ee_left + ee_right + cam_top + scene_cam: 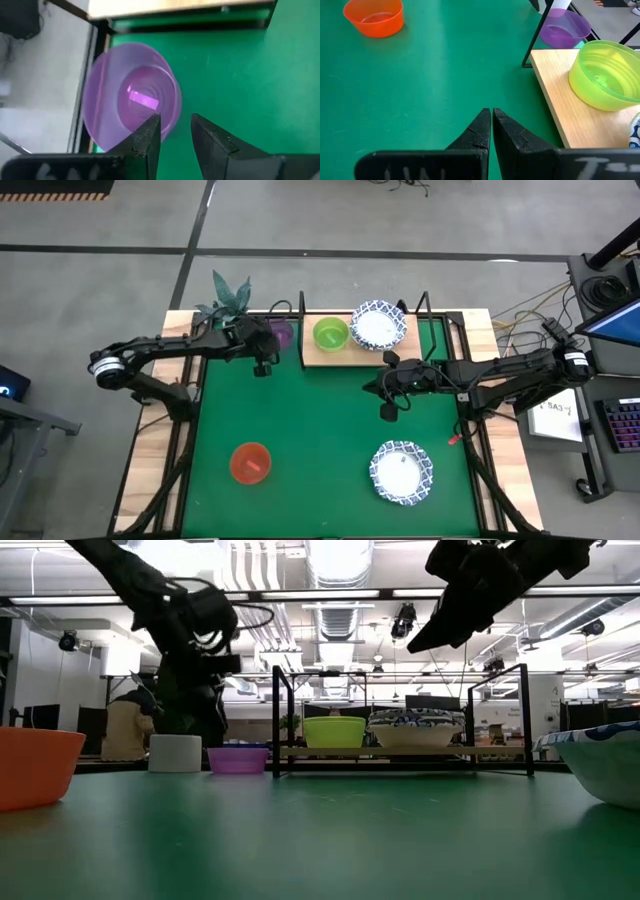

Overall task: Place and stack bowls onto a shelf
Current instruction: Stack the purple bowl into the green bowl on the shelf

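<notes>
The shelf (345, 352) stands at the mat's far edge. On it sit a green bowl (331, 333) and a white bowl with a blue patterned rim (378, 325). A purple bowl (281, 333) rests on the mat just left of the shelf. My left gripper (263, 358) is open right by the purple bowl (132, 95), its fingers on either side of the bowl's rim (172, 120). My right gripper (491, 114) is shut and holds nothing, raised over the mat (470, 590) in front of the shelf. A red bowl (250, 462) and a second white patterned bowl (401, 472) sit near the mat's near edge. My left gripper has one finger (150, 132) over the purple bowl's inside and the other (207, 135) outside the rim, over the mat. Whether either finger touches the rim I cannot tell. The bowl stands upright on the mat.
A small white pot with a green plant (228, 300) stands at the table's far left corner, close behind my left arm. The shelf's black uprights (277, 720) flank the board. Open green mat (320, 420) lies between the two near bowls and the shelf.
</notes>
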### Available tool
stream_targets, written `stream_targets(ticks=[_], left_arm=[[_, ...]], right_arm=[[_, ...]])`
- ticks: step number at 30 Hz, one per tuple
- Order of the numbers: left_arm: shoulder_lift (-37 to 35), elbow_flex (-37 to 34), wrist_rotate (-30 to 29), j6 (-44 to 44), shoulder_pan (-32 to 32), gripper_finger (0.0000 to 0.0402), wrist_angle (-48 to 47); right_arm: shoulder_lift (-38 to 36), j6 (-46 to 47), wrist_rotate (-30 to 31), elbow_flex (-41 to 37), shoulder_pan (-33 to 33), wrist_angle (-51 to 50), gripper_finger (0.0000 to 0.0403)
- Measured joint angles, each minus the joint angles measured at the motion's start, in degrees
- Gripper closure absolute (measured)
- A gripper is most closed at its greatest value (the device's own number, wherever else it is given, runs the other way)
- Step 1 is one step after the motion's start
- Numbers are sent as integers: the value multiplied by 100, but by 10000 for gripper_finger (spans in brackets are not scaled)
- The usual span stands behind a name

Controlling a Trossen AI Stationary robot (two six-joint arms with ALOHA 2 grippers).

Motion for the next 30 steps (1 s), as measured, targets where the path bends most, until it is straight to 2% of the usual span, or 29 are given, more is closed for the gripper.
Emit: stream_targets(ticks=[10, 15, 23, 30], left_arm=[[762, 0, 0, 82, 80, 242, 367], [983, 2, -9, 225, 84, 227, 485], [1243, 2, -50, 214, 101, 233, 510], [1362, 2, -50, 175, 101, 295, 451]], right_arm=[[0, 13, -1, -58, 0, -14, 394], [0, 13, -2, -70, 0, -13, 394], [2, 13, -2, -70, 0, -16, 394], [2, 13, -1, -70, 0, -14, 394]])
